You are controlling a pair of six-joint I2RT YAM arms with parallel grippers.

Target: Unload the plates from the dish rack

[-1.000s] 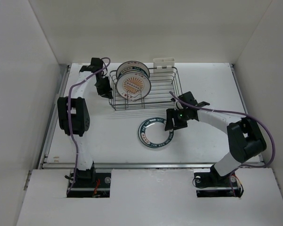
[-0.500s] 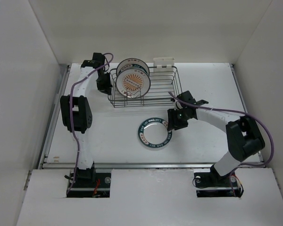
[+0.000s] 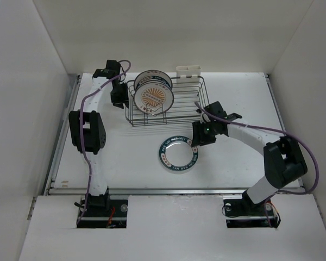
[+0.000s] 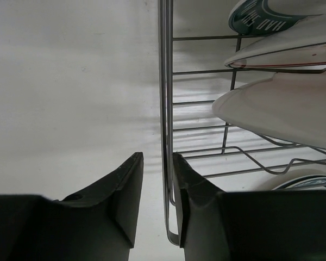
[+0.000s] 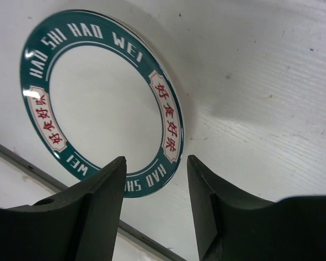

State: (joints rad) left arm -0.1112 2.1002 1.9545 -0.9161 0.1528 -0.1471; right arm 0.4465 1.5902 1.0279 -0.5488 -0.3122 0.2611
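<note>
Unmoved: dish rack (image 3: 201, 99) at 12 o'clock on table (image 3: 125, 157), sunburst plates (image 3: 153, 98) upright inside. One teal-rimmed plate (image 3: 178, 154) lies flat at its 6 o'clock. Empty right gripper (image 3: 200, 136), jaws apart, hovers over the plate's 2 o'clock edge. At the rack's 9 o'clock, left gripper (image 4: 157, 157) has loosened, a narrow gap astride its rim.

White table (image 3: 125, 157), wire dish rack (image 3: 190, 103) at back, teal-rimmed plate (image 3: 177, 154) flat nearer
</note>
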